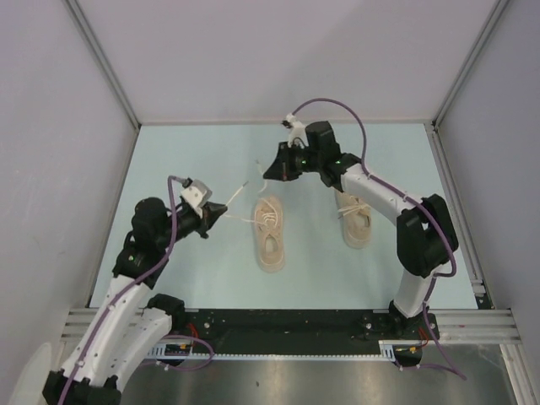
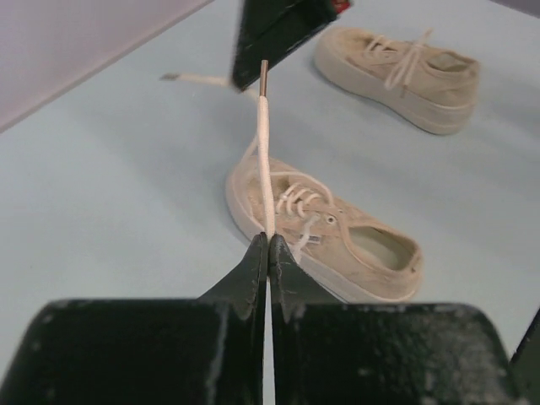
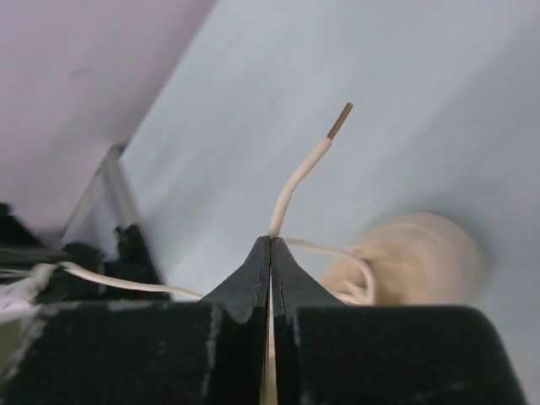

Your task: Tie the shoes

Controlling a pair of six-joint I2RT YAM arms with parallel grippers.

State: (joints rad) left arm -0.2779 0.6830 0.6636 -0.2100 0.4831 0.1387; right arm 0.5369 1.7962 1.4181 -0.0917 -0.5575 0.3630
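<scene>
- Shoes (image 1: pixel 270 232) are mid-tying, so we begin at the fingers. Our left hand (image 2: pixel 268 240) is pressed together on the near lace end (image 2: pixel 265 143), whose tail stands out past the fingertips to a brown tip.
- Our right hand (image 3: pixel 270 245) is likewise pinched tight on the far lace end (image 3: pixel 295 181). Its tail curls up and away from the fingers.
- From above, a thin strand runs from the left hand rightward to the left shoe (image 2: pixel 329 240). This shoe lies flat on the tabletop (image 1: pixel 186 169), to the right of the left hand and nearer than the right hand. We judge that both ends belong to this shoe.
- Apart to its right lies the right shoe (image 1: pixel 356 221), beside the right forearm. We cannot tell whether its laces are knotted.
- We judge the step in hand to be the start of the first knot on the left shoe. Both ends are gripped and drawn out, but they are not yet crossed.
- Next, we think the hands must come together above the shoe, so that one end can be laid over the other.
- One hand would then have to let go and regrip to pass an end under. The pull should stay gentle, or the light shoe may drag along the tabletop.
</scene>
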